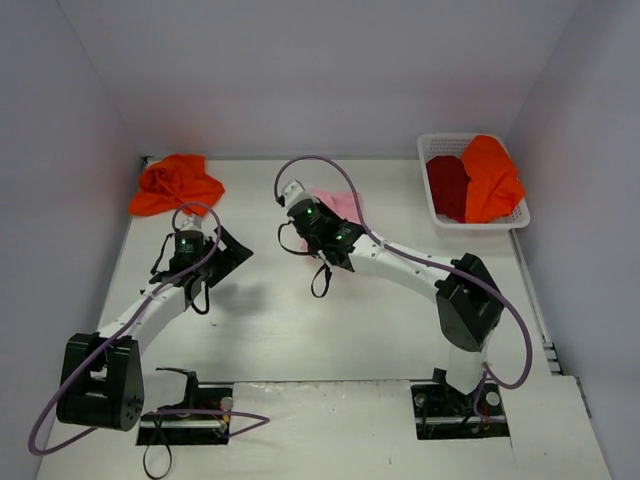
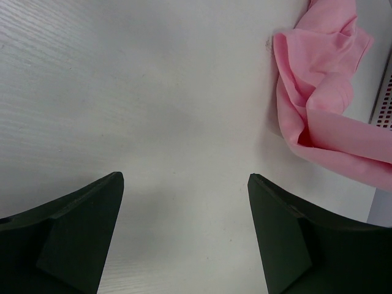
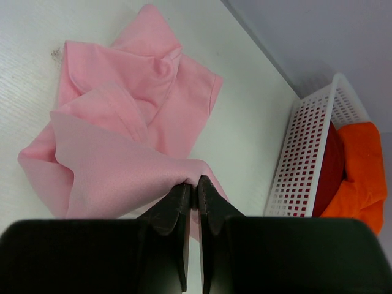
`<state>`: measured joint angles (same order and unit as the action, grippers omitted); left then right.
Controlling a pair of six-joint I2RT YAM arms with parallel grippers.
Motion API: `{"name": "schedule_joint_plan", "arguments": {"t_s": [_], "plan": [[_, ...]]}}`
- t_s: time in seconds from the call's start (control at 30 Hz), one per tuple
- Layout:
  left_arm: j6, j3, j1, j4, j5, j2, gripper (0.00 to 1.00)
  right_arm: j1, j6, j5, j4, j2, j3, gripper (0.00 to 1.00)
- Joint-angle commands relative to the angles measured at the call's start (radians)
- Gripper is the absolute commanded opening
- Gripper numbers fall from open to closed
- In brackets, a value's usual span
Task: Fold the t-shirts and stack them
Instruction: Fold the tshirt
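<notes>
A crumpled light pink t-shirt lies on the white table behind the right arm, partly hidden by that arm in the top view. My right gripper is shut on a fold of its near edge. The same pink t-shirt shows at the upper right of the left wrist view. My left gripper is open over bare table, left of the pink cloth, with nothing between its fingers. A bright orange t-shirt lies bunched at the far left. Another orange t-shirt and a dark red one sit in the basket.
The white latticed basket stands at the far right corner, also seen in the right wrist view. Grey walls close in the table on three sides. Purple cables loop over both arms.
</notes>
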<state>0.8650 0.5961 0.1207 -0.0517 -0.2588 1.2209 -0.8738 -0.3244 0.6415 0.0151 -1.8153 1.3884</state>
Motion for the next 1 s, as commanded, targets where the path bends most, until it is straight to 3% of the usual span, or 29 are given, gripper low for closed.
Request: {"name": "schedule_joint_plan", "arguments": {"t_s": [0.0,0.97], "plan": [[-0.004,0.011,-0.012,-0.065,-0.010,-0.001,0.77,0.016,-0.028,0.003,-0.072,0.005,0.069,0.00],[-0.009,-0.009,-0.032,-0.079,-0.019,0.009,0.77,0.159,-0.054,-0.181,-0.245,-0.165,0.129,0.00]]}}
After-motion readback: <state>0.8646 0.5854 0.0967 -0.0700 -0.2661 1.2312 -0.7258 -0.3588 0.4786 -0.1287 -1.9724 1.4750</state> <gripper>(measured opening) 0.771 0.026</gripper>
